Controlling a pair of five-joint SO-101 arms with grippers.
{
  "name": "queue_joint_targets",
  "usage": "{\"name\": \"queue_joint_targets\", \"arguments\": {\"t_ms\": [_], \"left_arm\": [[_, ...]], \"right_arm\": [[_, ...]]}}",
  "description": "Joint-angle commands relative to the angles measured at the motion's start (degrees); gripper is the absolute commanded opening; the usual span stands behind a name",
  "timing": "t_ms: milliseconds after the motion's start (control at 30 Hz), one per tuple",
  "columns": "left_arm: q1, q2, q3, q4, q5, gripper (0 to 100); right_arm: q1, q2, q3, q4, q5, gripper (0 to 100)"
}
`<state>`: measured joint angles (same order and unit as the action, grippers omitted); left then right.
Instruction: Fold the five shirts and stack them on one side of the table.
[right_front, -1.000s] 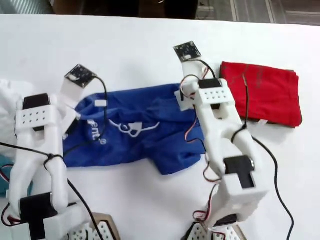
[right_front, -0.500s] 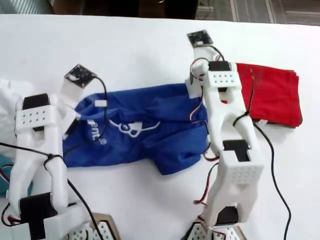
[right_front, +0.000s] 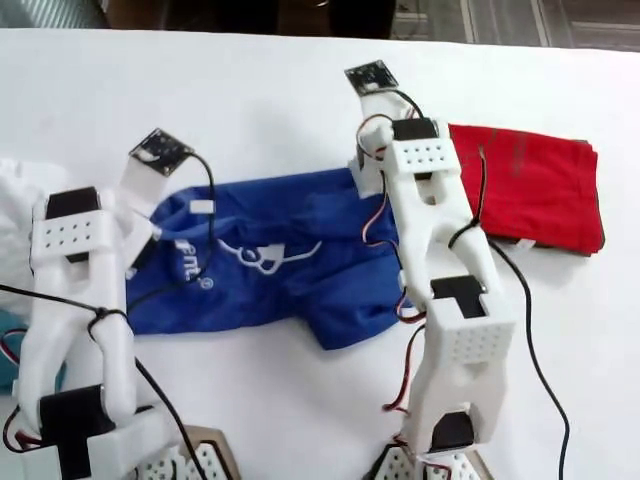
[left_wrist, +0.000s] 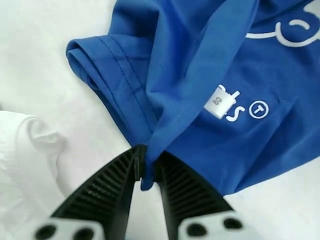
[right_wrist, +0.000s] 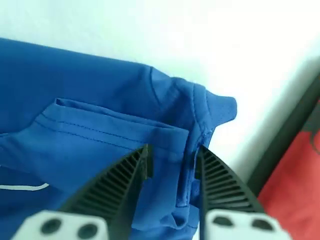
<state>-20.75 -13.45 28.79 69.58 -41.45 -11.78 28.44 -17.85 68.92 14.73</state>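
Red shirt (right_front: 530, 190) folded, parked on the desk (right_front: 250, 90) — two down, counting the dark one under it. Blue shirt (right_front: 290, 260) mid-fold: left hand (left_wrist: 149, 161) pinches its hem, right hand (right_wrist: 172, 161) gapes over a corner.

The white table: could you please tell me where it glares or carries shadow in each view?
High view: the table is evenly bright, faint shadow edging the blue shirt. Left wrist view: white cloth nearly merges with it. Right wrist view: strongest glare.

Table (right_front: 260, 80): white, brightly and evenly lit.
Beyond its far edge: dark brown floor (right_front: 300, 15), paler tiles (right_front: 480, 18) past the far right corner.
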Motion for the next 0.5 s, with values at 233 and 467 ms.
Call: {"name": "queue_joint_targets", "arguments": {"t_ms": [233, 467], "left_arm": [[-0.44, -0.18, -0.66, -0.62, -0.44, 3], [-0.35, -0.18, -0.66, -0.7, -0.44, 3]], "right_arm": [[-0.48, -2.59, -2.64, 0.48, 0.53, 14.0], [-0.57, -2.77, -2.2, 1.19, 0.62, 14.0]]}}
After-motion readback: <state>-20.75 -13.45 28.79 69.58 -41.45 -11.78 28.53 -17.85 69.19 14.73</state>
